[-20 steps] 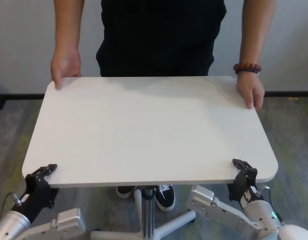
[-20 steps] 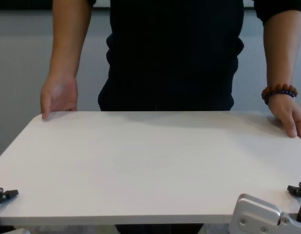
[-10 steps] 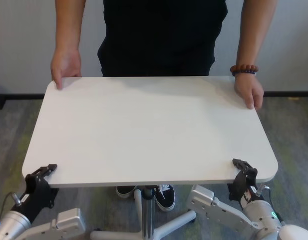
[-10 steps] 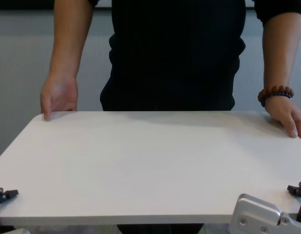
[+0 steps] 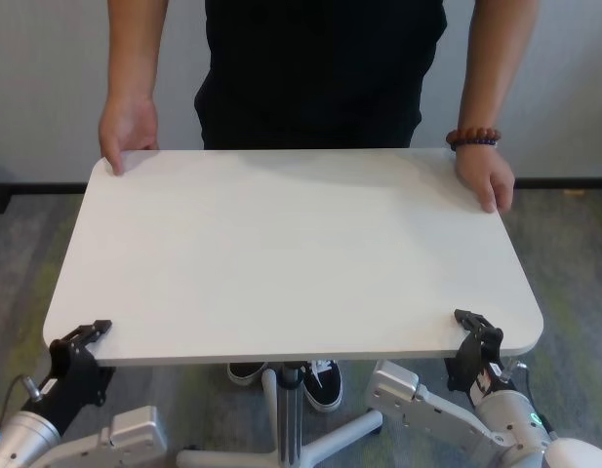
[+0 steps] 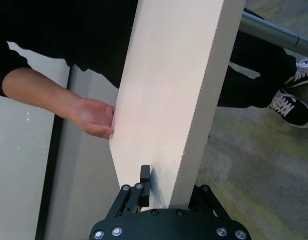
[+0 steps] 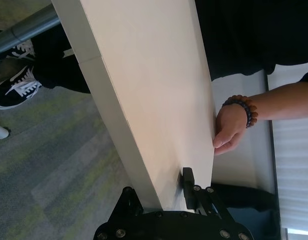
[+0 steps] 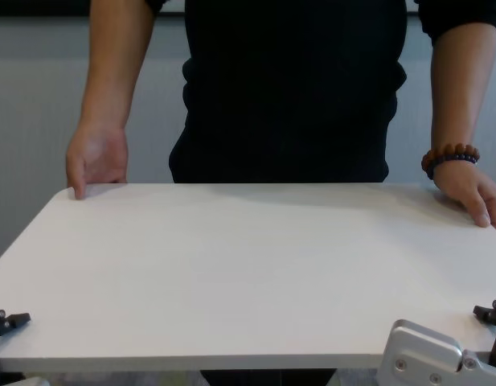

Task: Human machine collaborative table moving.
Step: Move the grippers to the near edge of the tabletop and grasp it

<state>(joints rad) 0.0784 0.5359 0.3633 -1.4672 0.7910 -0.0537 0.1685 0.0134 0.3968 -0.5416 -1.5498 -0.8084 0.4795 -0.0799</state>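
The white table (image 5: pixel 291 253) stands in front of me on a slim metal pole (image 5: pixel 290 409). My left gripper (image 5: pixel 81 343) is shut on the tabletop's near left corner, one finger above and one below; the left wrist view shows the clamped edge (image 6: pixel 166 197). My right gripper (image 5: pixel 473 336) is shut on the near right corner, as the right wrist view (image 7: pixel 168 197) shows. The human (image 5: pixel 320 68) in a black top stands at the far side. One hand (image 5: pixel 127 132) holds the far left corner. The other hand (image 5: pixel 486 180), with a bead bracelet (image 5: pixel 473 138), holds the far right corner.
The floor is grey-green carpet (image 5: pixel 18 263). The table's white base legs (image 5: pixel 330 444) spread under the top, and the human's black-and-white shoes (image 5: pixel 320 382) show beneath it. A pale wall (image 5: pixel 47 78) stands behind the human.
The human has shifted slightly, and the braceleted wrist has moved inward a little. The table and both grippers have not visibly moved.
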